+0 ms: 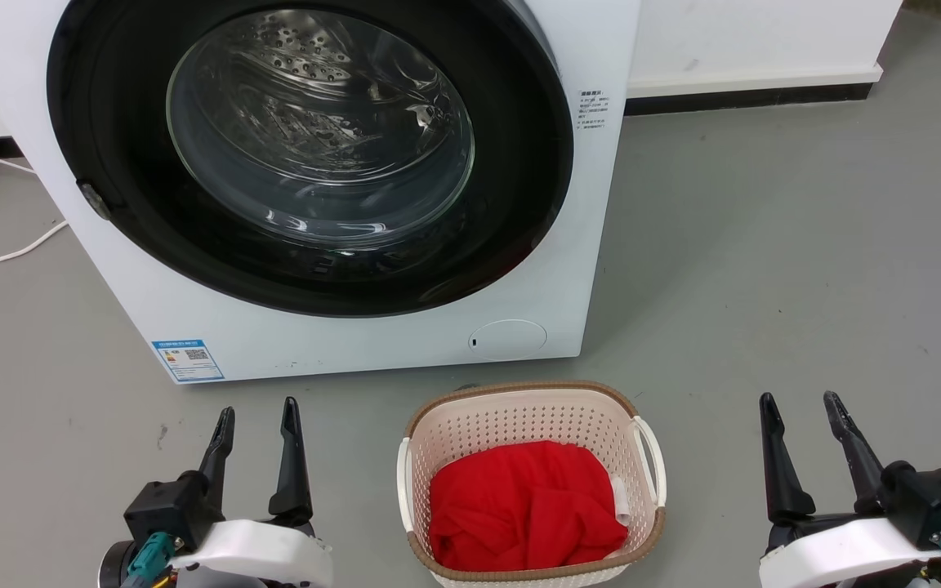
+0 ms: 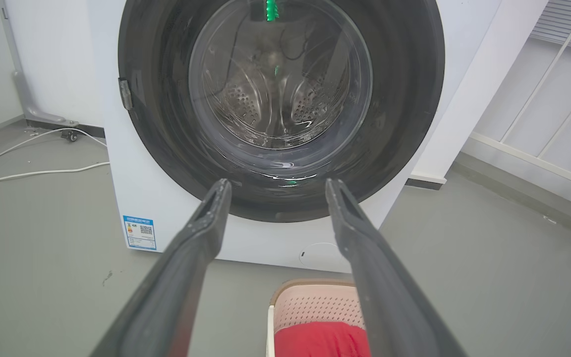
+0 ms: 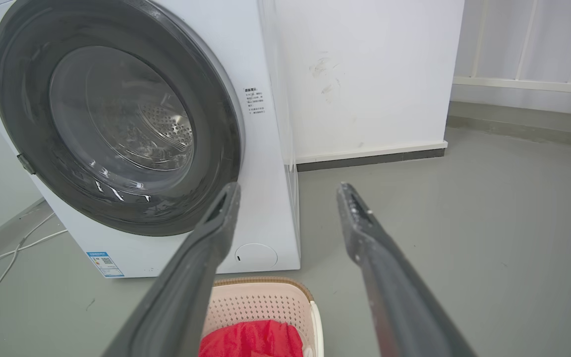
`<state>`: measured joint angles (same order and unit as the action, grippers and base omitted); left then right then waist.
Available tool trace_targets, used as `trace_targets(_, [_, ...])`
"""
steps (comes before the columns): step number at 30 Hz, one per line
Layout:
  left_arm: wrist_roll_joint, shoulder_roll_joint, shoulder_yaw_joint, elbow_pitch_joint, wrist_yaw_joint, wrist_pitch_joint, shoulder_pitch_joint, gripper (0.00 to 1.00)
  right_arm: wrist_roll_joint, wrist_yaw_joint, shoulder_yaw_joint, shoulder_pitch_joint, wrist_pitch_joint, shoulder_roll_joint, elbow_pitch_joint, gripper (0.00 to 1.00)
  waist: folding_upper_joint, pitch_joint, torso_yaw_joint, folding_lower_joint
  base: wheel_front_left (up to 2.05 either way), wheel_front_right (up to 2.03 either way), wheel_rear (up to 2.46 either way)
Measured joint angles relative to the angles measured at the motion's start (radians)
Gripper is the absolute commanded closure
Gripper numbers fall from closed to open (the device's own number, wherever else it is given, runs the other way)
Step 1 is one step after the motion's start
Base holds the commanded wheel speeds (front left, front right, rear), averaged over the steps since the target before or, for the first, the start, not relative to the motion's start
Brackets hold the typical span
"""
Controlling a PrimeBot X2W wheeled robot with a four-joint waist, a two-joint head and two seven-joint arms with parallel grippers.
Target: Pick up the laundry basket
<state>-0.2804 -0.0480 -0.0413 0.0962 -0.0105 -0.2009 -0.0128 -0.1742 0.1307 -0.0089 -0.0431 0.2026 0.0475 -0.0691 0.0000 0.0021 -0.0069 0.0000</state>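
Laundry basket (image 1: 519, 425) on floor just before washing machine (image 1: 356, 343), between left gripper (image 1: 258, 408) and right gripper (image 1: 800, 399), both splayed open and empty. Stiff perforated plastic, probably light with 1 red cloth (image 1: 524, 502) inside. Best taken by 2 white loop handles (image 1: 652, 457), thickness unclear from above.

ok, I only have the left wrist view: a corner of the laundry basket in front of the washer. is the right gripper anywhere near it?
Observer: No. In the head view the right gripper is off to the right of the laundry basket, with bare floor between them, jaws open.
Operator: anything to grab on the sides?
Observer: White loops on both sides. The right handle faces that gripper and the left handle faces the other.
Operator: left side spacing?
Observer: The left gripper is also apart from the basket, which sits between the two grippers, touching neither.
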Motion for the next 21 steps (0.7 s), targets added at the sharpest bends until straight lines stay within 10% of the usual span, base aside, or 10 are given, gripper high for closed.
trace_targets(21, [0.154,-0.001,-0.015,-0.009,-0.025,-0.042,-0.014,0.0,0.133,0.0,0.001,-0.018,0.041,0.0,0.021,0.0,0.0,-0.002,0.0,0.0,0.0,0.0,0.0])
